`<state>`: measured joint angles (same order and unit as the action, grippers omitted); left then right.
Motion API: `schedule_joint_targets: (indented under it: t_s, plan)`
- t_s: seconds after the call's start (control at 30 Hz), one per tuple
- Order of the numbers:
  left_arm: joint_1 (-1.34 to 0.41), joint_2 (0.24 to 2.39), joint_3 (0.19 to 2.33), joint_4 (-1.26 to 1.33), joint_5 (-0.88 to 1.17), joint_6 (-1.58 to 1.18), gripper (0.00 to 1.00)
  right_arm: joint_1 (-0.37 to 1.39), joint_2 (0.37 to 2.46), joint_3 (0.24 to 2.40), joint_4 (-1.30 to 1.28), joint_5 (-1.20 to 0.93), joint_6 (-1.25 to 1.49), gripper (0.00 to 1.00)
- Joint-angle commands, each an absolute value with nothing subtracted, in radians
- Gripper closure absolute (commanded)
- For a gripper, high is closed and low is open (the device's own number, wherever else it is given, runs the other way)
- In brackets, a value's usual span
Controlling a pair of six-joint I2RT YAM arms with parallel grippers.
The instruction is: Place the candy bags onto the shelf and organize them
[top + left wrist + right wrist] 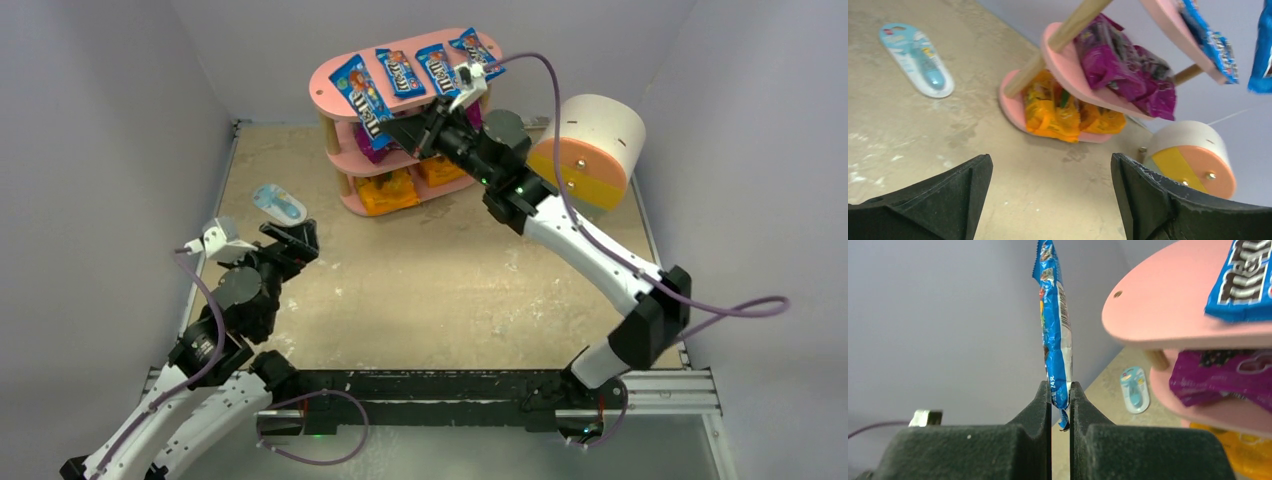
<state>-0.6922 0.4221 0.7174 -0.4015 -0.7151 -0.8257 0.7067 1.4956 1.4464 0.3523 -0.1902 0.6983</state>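
Right gripper (1060,392) pinched packet (1055,330) beside shelf (1158,315) top; left gripper (1050,175) wide, empty. Next: lay flat, release.

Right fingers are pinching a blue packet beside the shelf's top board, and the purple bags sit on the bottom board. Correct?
Not quite. The purple bags lie on the middle board; the orange bags fill the bottom one, as the left wrist view shows. The rest holds: the right fingers pinch a blue packet beside the shelf's top board.
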Motion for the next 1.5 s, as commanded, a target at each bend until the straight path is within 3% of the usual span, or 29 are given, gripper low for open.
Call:
schedule_joint_targets:
  t_s: [0.0,0.27,0.57,1.0,1.23,1.47]
  plan:
    - [-0.693,0.409,0.71,-0.557,-0.827,-0.875,0.07,0.707,1.618,1.658,0.283,-0.082,0.627,1.0]
    - [-0.694,0.409,0.72,-0.642,-0.874,-0.918,0.05,0.707,1.863,1.991,0.144,0.054,0.593,1.0]
    - [-0.694,0.38,0.713,-0.652,-0.888,-0.929,0.03,0.707,1.935,2.039,0.122,0.09,0.655,0.96]
    - [-0.694,0.381,0.711,-0.65,-0.89,-0.93,0.01,0.707,1.903,2.026,0.117,0.093,0.643,0.61]
    - [-0.694,0.384,0.712,-0.647,-0.89,-0.929,0.0,0.708,1.869,2.004,0.12,0.106,0.625,0.56]
    - [-0.694,0.381,0.714,-0.647,-0.885,-0.927,0.0,0.707,1.825,1.966,0.1,0.117,0.6,0.42]
